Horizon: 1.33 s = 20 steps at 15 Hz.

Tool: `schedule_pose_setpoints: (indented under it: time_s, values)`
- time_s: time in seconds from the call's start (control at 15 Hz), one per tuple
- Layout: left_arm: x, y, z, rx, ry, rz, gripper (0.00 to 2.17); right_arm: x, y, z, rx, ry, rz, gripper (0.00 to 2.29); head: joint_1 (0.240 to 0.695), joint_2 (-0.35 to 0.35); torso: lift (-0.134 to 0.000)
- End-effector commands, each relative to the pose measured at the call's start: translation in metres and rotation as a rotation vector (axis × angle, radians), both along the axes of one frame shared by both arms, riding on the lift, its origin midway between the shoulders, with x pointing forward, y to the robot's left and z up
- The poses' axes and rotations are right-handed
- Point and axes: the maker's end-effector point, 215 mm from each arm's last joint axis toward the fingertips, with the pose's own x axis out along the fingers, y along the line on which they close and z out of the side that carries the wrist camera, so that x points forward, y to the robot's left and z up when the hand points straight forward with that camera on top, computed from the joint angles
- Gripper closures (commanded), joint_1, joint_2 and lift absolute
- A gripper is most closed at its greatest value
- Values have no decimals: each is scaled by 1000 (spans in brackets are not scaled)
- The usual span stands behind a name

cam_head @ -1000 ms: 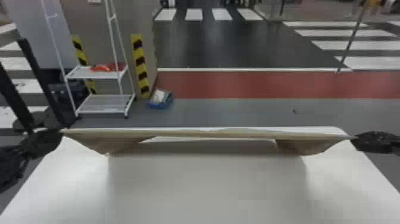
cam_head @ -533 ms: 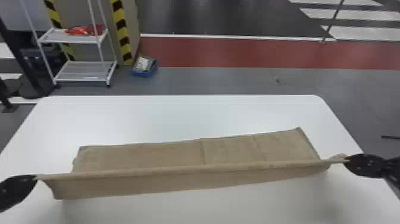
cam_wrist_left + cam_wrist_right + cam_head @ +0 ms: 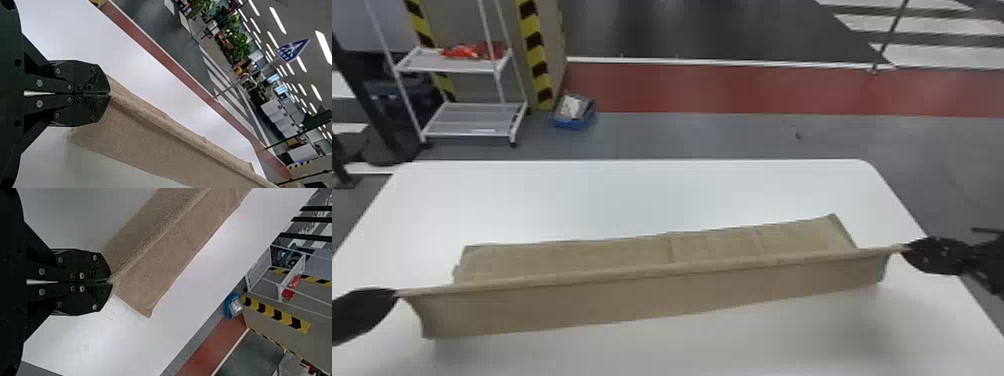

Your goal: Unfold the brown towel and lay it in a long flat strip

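In the head view, the brown towel [image 3: 632, 295] stretches across the table as a long strip, its ridge held up between both grippers and its far part lying on the tabletop. My left gripper [image 3: 397, 293] holds the ridge's left end, low at the left. At the ridge's right end is my right gripper [image 3: 905, 247]. The left wrist view has the left gripper [image 3: 110, 94] shut on a corner of the towel [image 3: 156, 143]. Likewise, in the right wrist view, the right gripper [image 3: 111, 282] is shut on the towel's [image 3: 168, 250] other end.
The white table [image 3: 642, 195] extends beyond the towel to its far edge. Past it on the floor stand a white shelf rack [image 3: 467, 120] and a blue box [image 3: 573, 111].
The head view has tilted down. Both grippers have come nearer and lower with the towel, which hung between them and now partly lies on the table. Both stay shut.
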Motion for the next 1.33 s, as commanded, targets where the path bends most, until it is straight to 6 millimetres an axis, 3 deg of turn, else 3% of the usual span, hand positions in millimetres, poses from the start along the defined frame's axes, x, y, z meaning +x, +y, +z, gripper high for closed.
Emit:
schedule_pose_setpoints:
  time_s: [0.0, 0.27, 0.53, 0.6, 0.67, 0.73, 0.8, 0.87, 0.93, 1.0, 1.27]
  values:
    - [27, 7, -9, 3, 64, 29, 1170, 27, 14, 0, -24, 21, 15, 2250, 695, -43, -116]
    - [55, 12, -20, 21, 135, 42, 1170, 61, 27, -8, -68, 69, 24, 2246, 695, -1, -116]
    - [68, 8, -21, 32, 137, 44, 1160, 74, 43, -18, -94, 104, 49, 2243, 695, 15, -116]
    - [70, 9, -20, 26, 124, 58, 981, 73, 45, -22, -87, 117, 44, 2155, 695, 18, -116]
    - [71, 9, -21, 15, 113, 68, 599, 72, 49, -26, -68, 131, 28, 1798, 695, 20, -116]
    - [73, 8, -19, 4, 100, 78, 248, 70, 53, -34, -47, 157, 9, 1251, 695, 28, -116]
    - [77, 7, -18, 1, 88, 84, 66, 68, 58, -41, -41, 177, 0, 562, 695, 30, -116]
    - [81, 7, -17, 1, 71, 99, 60, 65, 64, -52, -53, 207, -2, -2, 695, 33, -116]
    - [84, 6, -16, -2, 60, 106, 63, 63, 72, -63, -51, 236, -5, -2, 695, 37, -116]
    - [88, 3, -13, -6, 47, 109, 66, 65, 69, -66, -63, 235, -41, -2, 695, 41, -116]
    - [95, 2, -5, -18, 16, 115, 70, 88, 41, -63, -138, 160, -197, 49, 695, 36, -116]
